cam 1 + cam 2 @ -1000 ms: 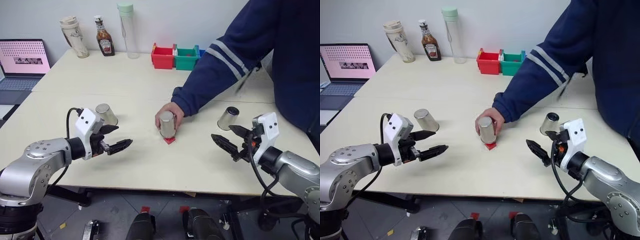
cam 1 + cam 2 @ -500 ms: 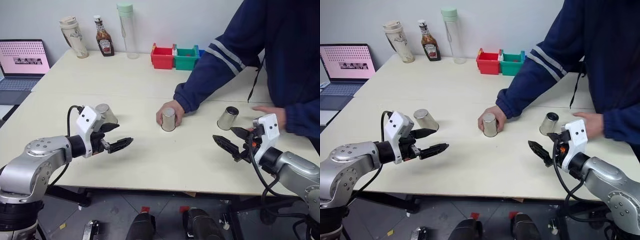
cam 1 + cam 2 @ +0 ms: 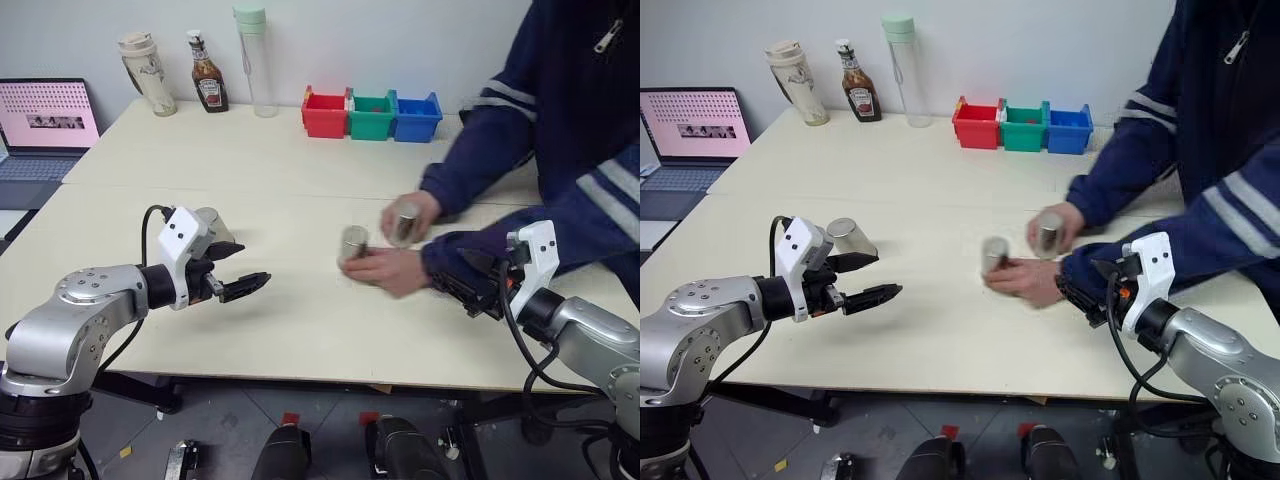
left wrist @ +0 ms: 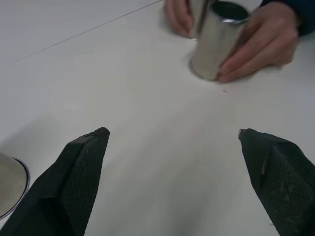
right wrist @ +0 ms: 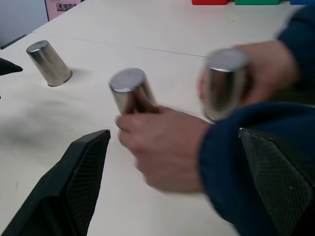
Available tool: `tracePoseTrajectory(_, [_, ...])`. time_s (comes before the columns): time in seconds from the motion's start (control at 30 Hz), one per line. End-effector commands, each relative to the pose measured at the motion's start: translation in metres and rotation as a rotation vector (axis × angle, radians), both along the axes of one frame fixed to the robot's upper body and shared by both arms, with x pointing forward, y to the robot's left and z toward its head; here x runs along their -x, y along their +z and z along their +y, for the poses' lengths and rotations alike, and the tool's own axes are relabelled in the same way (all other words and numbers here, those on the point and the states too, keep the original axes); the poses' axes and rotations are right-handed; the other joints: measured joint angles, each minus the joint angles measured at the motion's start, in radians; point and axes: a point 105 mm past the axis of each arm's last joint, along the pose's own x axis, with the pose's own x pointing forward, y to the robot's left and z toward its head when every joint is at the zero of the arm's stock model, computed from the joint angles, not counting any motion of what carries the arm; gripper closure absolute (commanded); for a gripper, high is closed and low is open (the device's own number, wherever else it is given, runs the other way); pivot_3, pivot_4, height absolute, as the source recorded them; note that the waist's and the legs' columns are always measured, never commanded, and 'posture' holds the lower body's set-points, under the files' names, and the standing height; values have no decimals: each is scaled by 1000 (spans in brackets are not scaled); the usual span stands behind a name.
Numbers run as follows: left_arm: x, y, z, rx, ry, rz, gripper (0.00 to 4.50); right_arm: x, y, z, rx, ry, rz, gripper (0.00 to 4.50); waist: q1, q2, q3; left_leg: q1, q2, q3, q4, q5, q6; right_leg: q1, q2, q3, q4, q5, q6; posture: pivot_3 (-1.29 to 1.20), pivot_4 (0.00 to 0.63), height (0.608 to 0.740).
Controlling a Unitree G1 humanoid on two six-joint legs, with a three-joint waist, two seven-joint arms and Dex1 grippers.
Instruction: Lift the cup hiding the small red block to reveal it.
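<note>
Three steel cups stand upside down on the table. One cup stands alone beside my left gripper, which is open and empty just right of it. A person's hands grip the other two cups mid-table. The small red block is hidden, and I cannot tell which cup covers it. My right gripper is open and empty, partly in front of the person's blue sleeve. In the right wrist view that sleeve and hand sit between its fingers.
Along the far edge stand a beige travel mug, a sauce bottle, a tall clear bottle, and red, green and blue bins. A laptop sits far left. The person's arms cross the table's right half.
The person set the tilted middle cup down over the red block. A second hand came in, and both hands now hold cups mid-table. The right cup has left its place. My grippers stayed still.
</note>
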Motion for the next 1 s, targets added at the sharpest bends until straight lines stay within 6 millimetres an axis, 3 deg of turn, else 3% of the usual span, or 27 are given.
tracePoseTrajectory(0.03, [-1, 12, 0, -24, -17, -52, 0, 1, 11, 1, -1, 0, -57, 65, 0, 0, 0, 0, 0, 0, 0, 0, 0, 0, 0, 0, 0, 0, 0, 0, 150, 740])
tracePoseTrajectory(0.3, [-4, 16, -2, -17, -32, -66, 0, 1, 9, -8, 31, -17, -58, 65, 0, 0, 0, 0, 0, 0, 0, 0, 0, 0, 0, 0, 0, 0, 0, 0, 150, 740])
tracePoseTrajectory(0.7, [-5, 20, -12, -4, -93, -76, 0, 12, 5, -6, 27, -42, -55, 65, 0, 0, 0, 0, 0, 0, 0, 0, 0, 0, 0, 0, 0, 0, 0, 0, 150, 740])
tracePoseTrajectory(0.87, [2, 22, -38, 13, -228, -72, 0, 21, -6, -8, 43, -87, -28, 65, 0, 0, 0, 0, 0, 0, 0, 0, 0, 0, 0, 0, 0, 0, 1, 0, 150, 740])
tracePoseTrajectory(1.0, [8, 24, -75, 18, -412, -106, 0, 12, -21, -37, 117, -257, -6, 65, 6, -1, -1, 0, -1, 0, 1, 0, 0, 1, 0, 0, 0, 0, 0, 0, 150, 740])
